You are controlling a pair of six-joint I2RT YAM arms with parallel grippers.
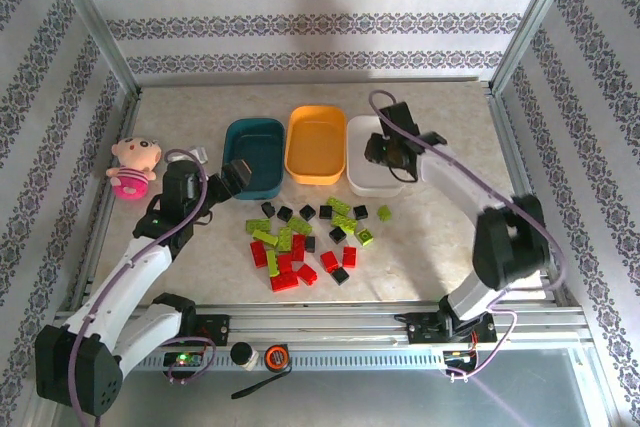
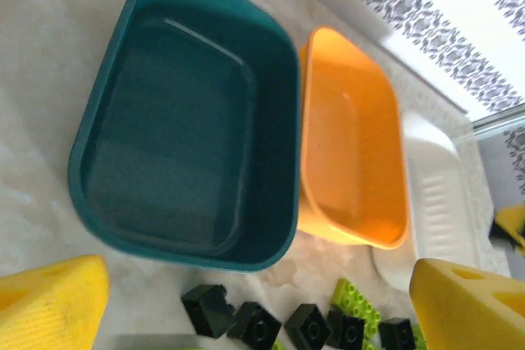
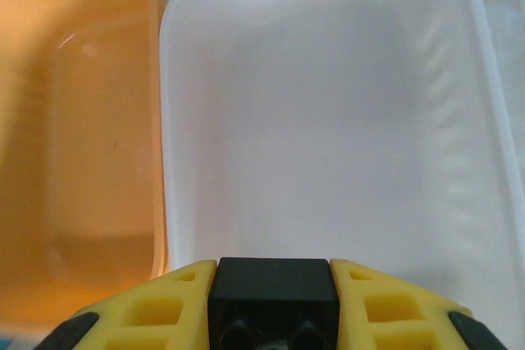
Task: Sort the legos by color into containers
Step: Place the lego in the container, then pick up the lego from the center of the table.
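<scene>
Your beige marbled table (image 1: 440,237) sits between walls papered in patterned stripes, with 3 containers in a row toward the back: the teal tray (image 1: 233,142), the orange tray (image 1: 316,112) and the white tray (image 3: 344,120). Your right gripper (image 3: 273,321) hangs over the white tray, jaws clamped on 1 black brick (image 3: 273,284). Your left gripper (image 2: 258,317) hovers at the teal tray's near edge, jaws spread wide with nothing between them. The loose legos (image 1: 305,237), red, green and black, lie scattered just in front of the trays.
</scene>
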